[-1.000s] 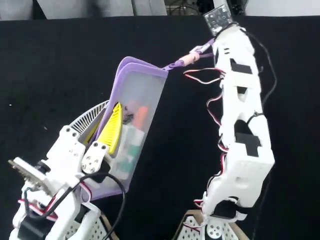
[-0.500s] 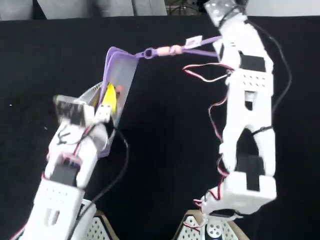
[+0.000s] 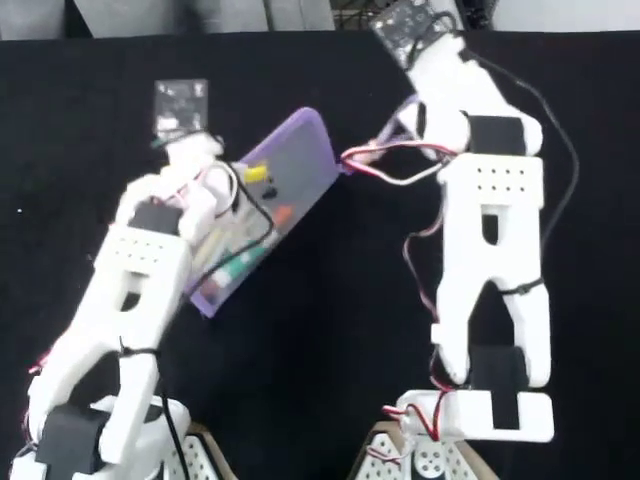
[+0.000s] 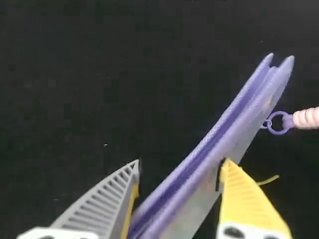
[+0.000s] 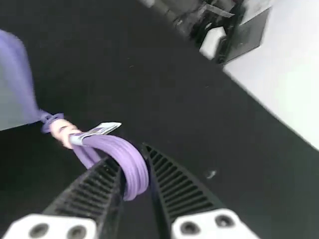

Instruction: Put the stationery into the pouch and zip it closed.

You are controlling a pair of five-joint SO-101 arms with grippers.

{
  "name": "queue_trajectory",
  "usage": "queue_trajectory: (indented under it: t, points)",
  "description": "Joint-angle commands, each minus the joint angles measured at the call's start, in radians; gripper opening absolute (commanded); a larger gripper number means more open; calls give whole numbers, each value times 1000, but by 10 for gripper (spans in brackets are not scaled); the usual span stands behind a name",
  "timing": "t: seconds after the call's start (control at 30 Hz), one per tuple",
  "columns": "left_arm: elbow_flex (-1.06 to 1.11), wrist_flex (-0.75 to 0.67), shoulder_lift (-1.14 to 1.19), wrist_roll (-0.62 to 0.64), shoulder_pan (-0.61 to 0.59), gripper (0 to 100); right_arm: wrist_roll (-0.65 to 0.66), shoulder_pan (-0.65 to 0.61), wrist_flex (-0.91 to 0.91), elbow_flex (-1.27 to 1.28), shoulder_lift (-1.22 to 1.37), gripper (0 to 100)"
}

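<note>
Over the last second my left arm has stretched out across the table [image 3: 330, 330] and swung the pouch [image 3: 290, 160] from standing on end to lying slanted with its flat side up. The left gripper [image 4: 180, 169] is opening to let go of its long edge, and the stationery [image 3: 240, 262] shows through the clear side. My right gripper [image 5: 132, 158] is pinched tight on the purple strap [image 5: 107, 144], which has shortened from a long taut line as the pouch came close. The zip ring [image 4: 277, 123] sits near the pouch's far corner, so I judge the zip about closed.
</note>
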Motion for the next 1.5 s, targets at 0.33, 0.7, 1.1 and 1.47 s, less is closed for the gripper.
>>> queue_trajectory:
  t: [0.33,0.7,1.1,1.47]
  points:
    - [-269,296,-311,38,-288,257,-3,-244,-140,328,-59,127]
    - [7,473,-793,35,-312,256,5,-281,-212,371,-122,404]
    - [346,482,-1413,35,-312,255,-3,-259,-212,401,-734,403]
    - [529,473,-1415,-35,-303,51,-3,-153,-222,977,-1435,185]
